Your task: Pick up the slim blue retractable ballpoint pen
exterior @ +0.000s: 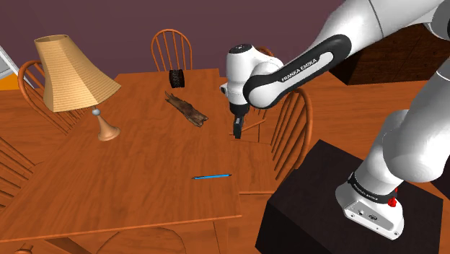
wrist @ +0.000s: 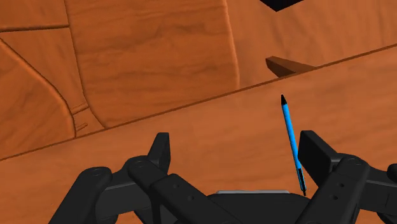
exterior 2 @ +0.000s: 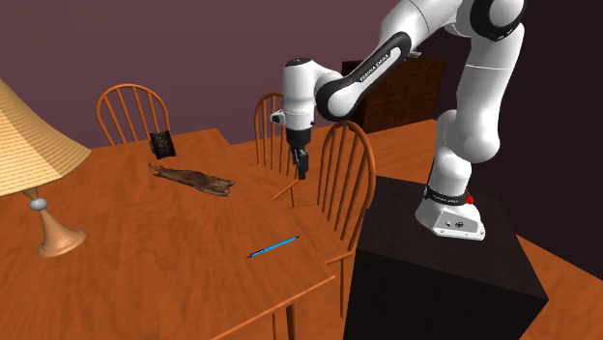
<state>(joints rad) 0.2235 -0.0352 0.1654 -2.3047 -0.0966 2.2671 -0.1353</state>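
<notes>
1. The black box stand (exterior: 303, 213) sits closest in the shoulder view. The arm's white base (exterior: 375, 206) is bolted on top of it, with a red button (exterior: 393, 203) beside it. The band around the base carries lettering too small to read.
2. The slim blue pen (exterior: 211, 176) (exterior 2: 273, 247) lies flat on the wooden table (exterior: 130, 195), near the table edge that faces the stand and apart from everything else on the table.
3. In the wrist view the pen (wrist: 291, 130) lies on the wood beneath the gripper (wrist: 238, 143), with its dark tip pointing away toward the table edge. The black fingers (wrist: 160, 149) stand apart. The pen lies nearer one finger than the other, and neither finger clasps it.
4. Past the pen, the gripper (exterior: 238, 128) (exterior 2: 301, 166) hangs above the table, pointing down, close to the back of a wooden chair (exterior: 292, 119).
5. The arm's dark forearm reads "FRANKA EMIKA" (exterior: 292, 67) in white letters.
6. Farther along the table lie a flat dark brown piece (exterior: 186, 107) and a lamp (exterior: 72, 72) with a tan shade.
7. A small black object (exterior: 177, 78) stands at the far edge of the table, with another chair (exterior: 171, 47) behind it against a dull purple wall (exterior: 238, 22).
</notes>
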